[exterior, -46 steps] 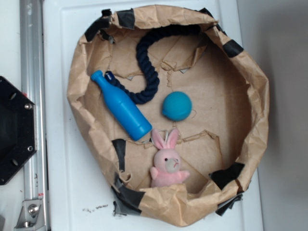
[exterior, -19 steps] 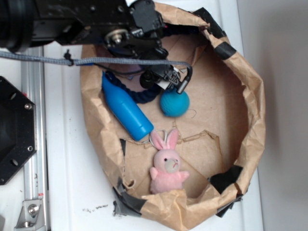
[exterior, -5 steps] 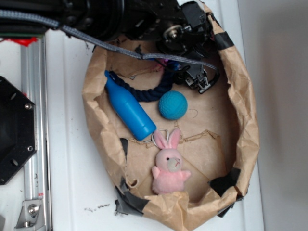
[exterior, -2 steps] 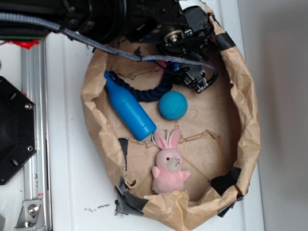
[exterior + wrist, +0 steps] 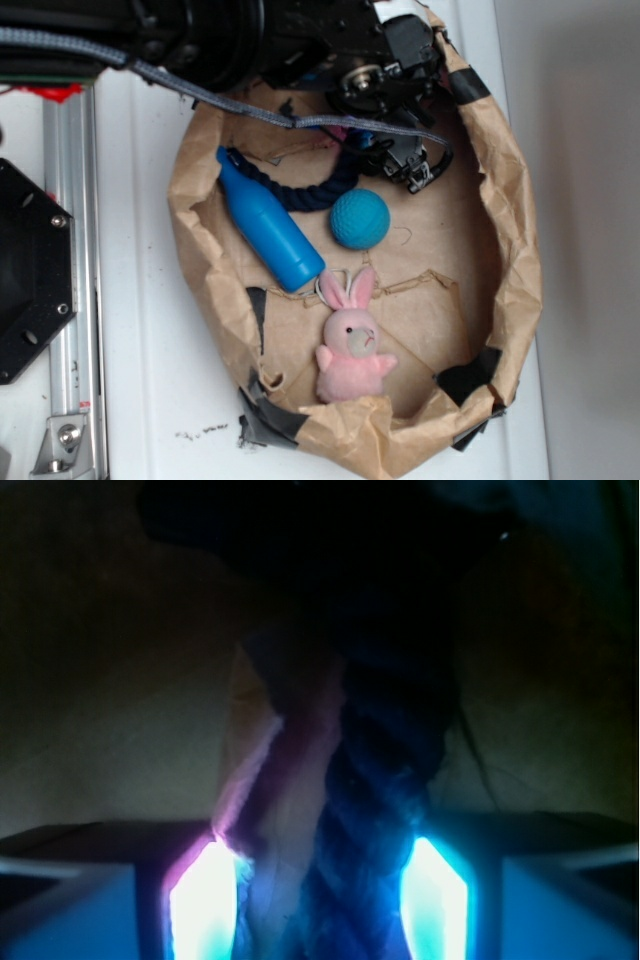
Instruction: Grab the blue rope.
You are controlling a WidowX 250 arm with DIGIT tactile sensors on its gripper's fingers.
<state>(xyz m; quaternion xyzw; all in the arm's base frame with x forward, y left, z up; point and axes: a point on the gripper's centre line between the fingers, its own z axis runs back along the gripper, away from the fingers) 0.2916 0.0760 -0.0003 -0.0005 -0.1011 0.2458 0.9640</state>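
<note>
The rope [image 5: 300, 190] is flanked by bottle [image 5: 268, 230] and ball [image 5: 359, 219]; a bunny [image 5: 352, 345] lies below; the rope is straddled by the gripper [image 5: 320, 895], grip unclear.

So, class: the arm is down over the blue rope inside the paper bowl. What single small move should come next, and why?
Probably close the fingers. In the wrist view the blue rope runs between the two lit fingertips, with gaps still showing either side, so the gripper looks placed but not yet clamped.
</note>
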